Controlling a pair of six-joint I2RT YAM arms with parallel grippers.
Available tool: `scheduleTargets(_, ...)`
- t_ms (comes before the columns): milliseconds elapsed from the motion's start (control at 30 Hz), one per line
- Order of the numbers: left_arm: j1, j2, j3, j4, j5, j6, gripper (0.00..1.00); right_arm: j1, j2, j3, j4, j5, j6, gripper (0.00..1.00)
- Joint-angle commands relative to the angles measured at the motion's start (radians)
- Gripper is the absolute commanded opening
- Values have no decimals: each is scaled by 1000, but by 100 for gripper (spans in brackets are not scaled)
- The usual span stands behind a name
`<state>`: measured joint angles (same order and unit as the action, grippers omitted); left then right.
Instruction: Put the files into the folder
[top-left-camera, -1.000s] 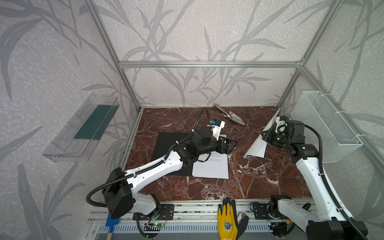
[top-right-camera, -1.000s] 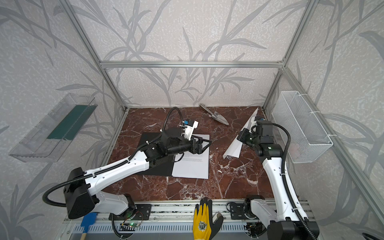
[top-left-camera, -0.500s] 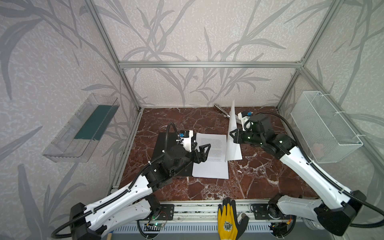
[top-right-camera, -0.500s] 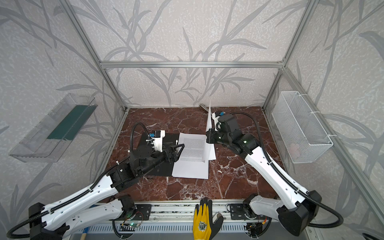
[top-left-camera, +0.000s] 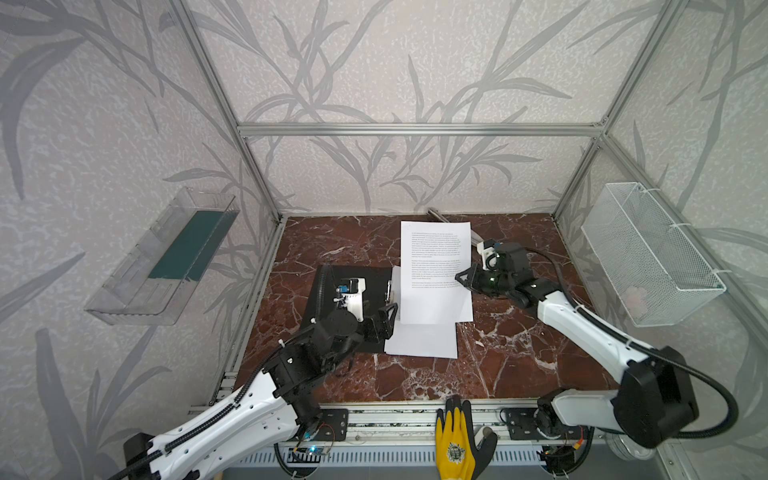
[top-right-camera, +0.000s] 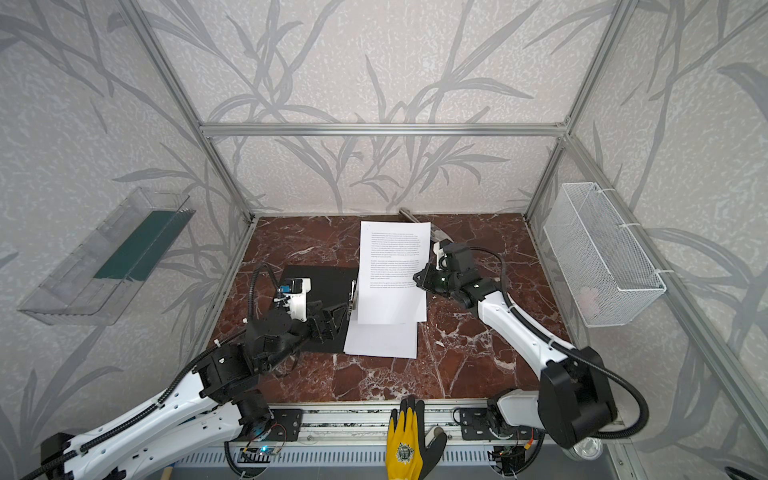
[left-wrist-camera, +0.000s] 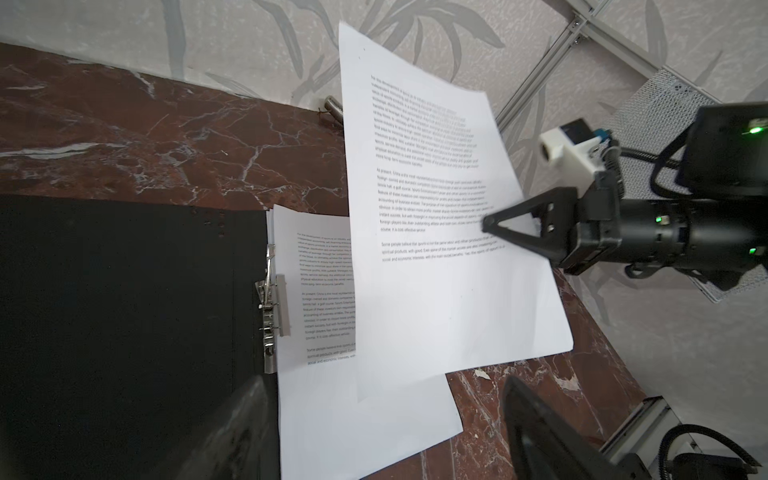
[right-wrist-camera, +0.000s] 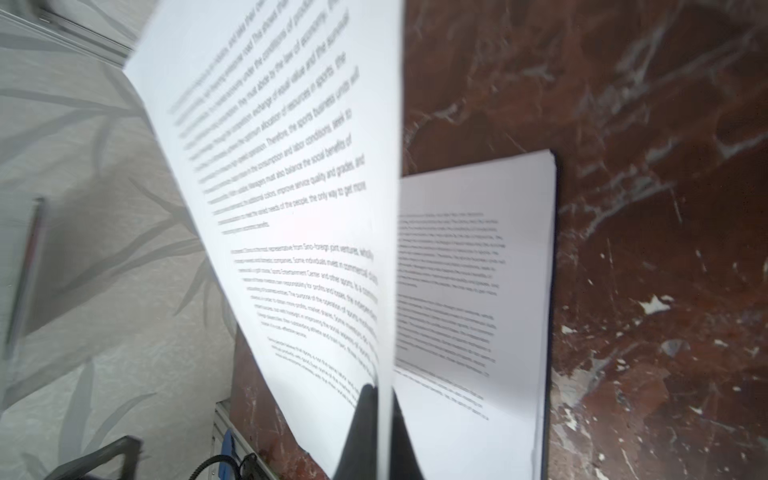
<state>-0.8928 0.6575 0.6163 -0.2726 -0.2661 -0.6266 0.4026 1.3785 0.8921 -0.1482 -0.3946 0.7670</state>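
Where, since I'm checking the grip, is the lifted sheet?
In both top views the lifted sheet hangs centrally, pinched by the right gripper, above the paper stack.

Leaf-patterned walls (top-left-camera: 374, 62), marble floor (top-left-camera: 498, 353)

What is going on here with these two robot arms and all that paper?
The right gripper is shut on the edge of one printed sheet and holds it raised and tilted above the other sheets. Those lie flat beside the metal clip of the open black folder. The left gripper hovers open by the folder's near edge, holding nothing. The raised sheet is not yet laid down.
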Motion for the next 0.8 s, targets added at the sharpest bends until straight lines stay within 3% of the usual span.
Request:
scheduleTargets(0,3,-52,-30,-100,-68,3,90,7,48,-57,107,-40,23,0)
scheduleTargets(300,3,-54,-69,-196,7,35,90,52,174,-66,123,50,6,0)
scheduleTargets(567,3,-25,-194,-39,107,65,94,94,213,-80,180,67,36,0)
scheduleTargets(767,3,-119,-251,-49,30,82,99,115,213,-91,187,67,46,0)
